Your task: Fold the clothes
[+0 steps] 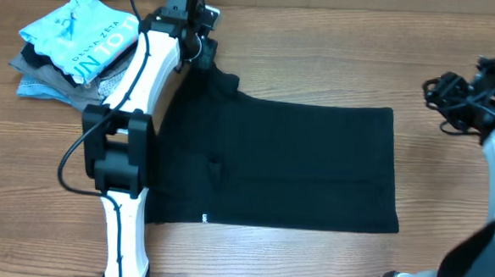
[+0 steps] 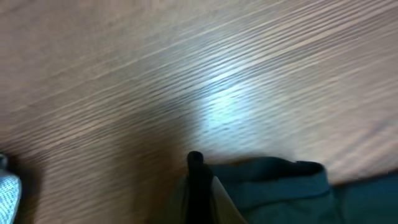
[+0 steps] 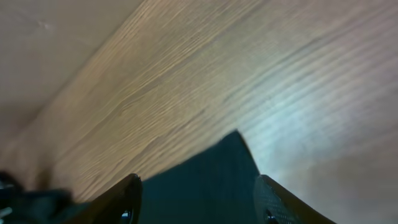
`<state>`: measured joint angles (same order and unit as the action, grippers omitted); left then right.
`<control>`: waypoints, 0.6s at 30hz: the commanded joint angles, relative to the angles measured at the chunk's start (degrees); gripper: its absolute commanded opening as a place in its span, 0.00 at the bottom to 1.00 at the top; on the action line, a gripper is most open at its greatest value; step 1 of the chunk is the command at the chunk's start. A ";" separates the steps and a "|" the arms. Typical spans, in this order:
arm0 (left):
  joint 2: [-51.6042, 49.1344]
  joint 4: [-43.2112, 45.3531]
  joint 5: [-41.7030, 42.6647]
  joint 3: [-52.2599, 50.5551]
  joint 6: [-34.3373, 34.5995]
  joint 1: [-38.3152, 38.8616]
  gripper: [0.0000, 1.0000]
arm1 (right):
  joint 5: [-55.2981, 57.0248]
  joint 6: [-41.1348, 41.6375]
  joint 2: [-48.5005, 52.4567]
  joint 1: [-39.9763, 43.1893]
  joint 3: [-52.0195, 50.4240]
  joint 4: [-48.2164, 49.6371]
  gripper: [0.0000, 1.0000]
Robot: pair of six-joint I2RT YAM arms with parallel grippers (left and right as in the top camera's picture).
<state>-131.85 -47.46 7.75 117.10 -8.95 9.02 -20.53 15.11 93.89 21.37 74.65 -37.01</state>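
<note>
The black T-shirt (image 1: pixel 297 166) lies flat on the wooden table as a wide rectangle, with a small white print (image 1: pixel 205 219) near its front edge. My left gripper (image 1: pixel 203 53) is at the shirt's far left corner. In the left wrist view its fingers (image 2: pixel 196 171) are pressed together on a dark strip of the shirt (image 2: pixel 280 193), whose hem runs off to the right. My right gripper (image 1: pixel 443 91) hovers past the shirt's far right corner. It is open and empty, and a corner of the shirt (image 3: pixel 217 162) shows below between its fingers (image 3: pixel 198 186).
A pile of folded garments sits at the far left: a light-blue shirt with white lettering (image 1: pixel 79 36) on top of grey ones (image 1: pixel 47 84). The left arm (image 1: pixel 124 149) stretches along the shirt's left edge. Bare wood table (image 1: pixel 448 191) surrounds the shirt.
</note>
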 commanded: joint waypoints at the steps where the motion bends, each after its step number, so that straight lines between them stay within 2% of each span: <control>1: 4.13 -2.16 2.95 1.70 1.44 0.98 0.09 | 2.97 -0.59 5.88 -1.51 0.31 3.67 0.62; 7: 4.87 -7.43 2.84 1.70 2.21 2.25 0.09 | 2.89 -0.57 15.85 -2.29 0.31 9.84 0.61; 15: 4.90 -10.40 2.32 1.70 2.78 3.45 0.08 | 1.86 -0.70 23.71 -5.75 0.31 9.03 0.61; 18: 4.90 -10.95 1.92 1.70 2.78 3.43 0.08 | 2.56 -3.26 24.87 -7.37 0.31 7.67 0.62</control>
<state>-128.49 -58.02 9.43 117.64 -7.20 12.05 -18.59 14.11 116.71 15.94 74.91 -28.42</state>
